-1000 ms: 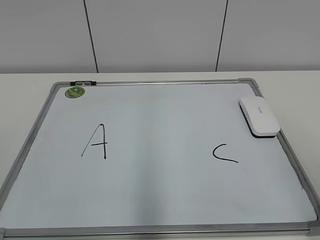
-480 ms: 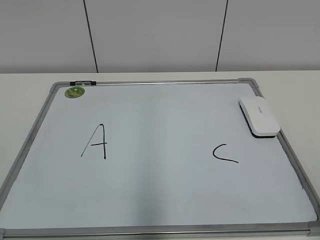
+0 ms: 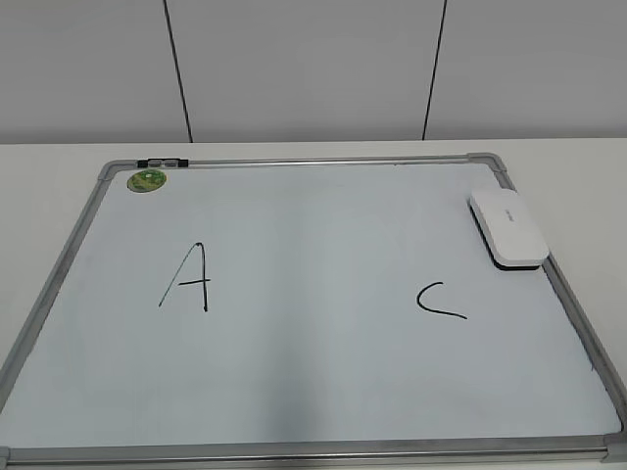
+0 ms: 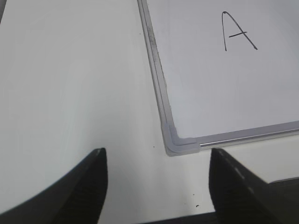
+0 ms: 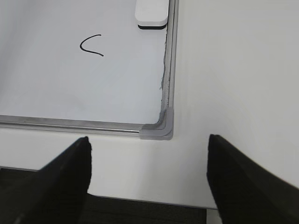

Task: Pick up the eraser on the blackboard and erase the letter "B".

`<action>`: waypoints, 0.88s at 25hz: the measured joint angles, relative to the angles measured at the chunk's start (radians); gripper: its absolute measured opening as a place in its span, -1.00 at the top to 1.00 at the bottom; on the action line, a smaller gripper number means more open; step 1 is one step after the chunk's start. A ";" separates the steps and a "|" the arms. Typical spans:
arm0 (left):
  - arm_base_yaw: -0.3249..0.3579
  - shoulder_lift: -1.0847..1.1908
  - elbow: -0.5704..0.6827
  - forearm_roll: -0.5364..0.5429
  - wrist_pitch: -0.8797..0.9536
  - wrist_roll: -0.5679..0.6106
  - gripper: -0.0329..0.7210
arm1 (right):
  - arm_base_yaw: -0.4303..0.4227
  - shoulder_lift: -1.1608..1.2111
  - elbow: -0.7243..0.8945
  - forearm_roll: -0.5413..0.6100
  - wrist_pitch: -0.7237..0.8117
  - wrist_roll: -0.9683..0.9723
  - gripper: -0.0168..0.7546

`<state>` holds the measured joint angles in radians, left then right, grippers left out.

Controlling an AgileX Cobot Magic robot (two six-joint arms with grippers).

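The white eraser lies on the blackboard at its right edge, near the far right corner; it also shows at the top of the right wrist view. The board bears a black "A" and a "C". No letter "B" shows between them; that part of the board is blank. My left gripper is open and empty over the table beside the board's near left corner. My right gripper is open and empty beside the near right corner. Neither gripper shows in the exterior view.
A small round green magnet sits at the board's far left corner, next to a black clip on the frame. The white table surrounds the board; its near edge shows in the right wrist view.
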<state>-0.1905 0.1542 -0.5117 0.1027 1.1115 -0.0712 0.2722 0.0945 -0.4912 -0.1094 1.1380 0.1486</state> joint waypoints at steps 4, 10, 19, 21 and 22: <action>0.000 0.000 0.000 0.000 -0.001 0.000 -0.40 | 0.000 0.000 0.000 0.000 0.000 0.000 -0.52; 0.002 -0.022 0.000 0.000 -0.005 0.000 -0.40 | 0.000 -0.002 0.000 0.000 0.000 0.000 -0.52; 0.080 -0.095 0.000 0.000 -0.007 -0.002 -0.32 | -0.175 -0.109 0.000 -0.002 0.001 0.000 -0.52; 0.087 -0.114 0.000 0.000 -0.007 -0.002 -0.32 | -0.203 -0.111 0.000 -0.002 0.001 0.000 -0.52; 0.089 -0.127 0.000 0.000 -0.008 -0.002 -0.32 | -0.211 -0.111 0.000 -0.002 0.001 0.000 -0.52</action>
<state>-0.1014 0.0269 -0.5117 0.1027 1.1032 -0.0728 0.0608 -0.0169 -0.4912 -0.1111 1.1395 0.1486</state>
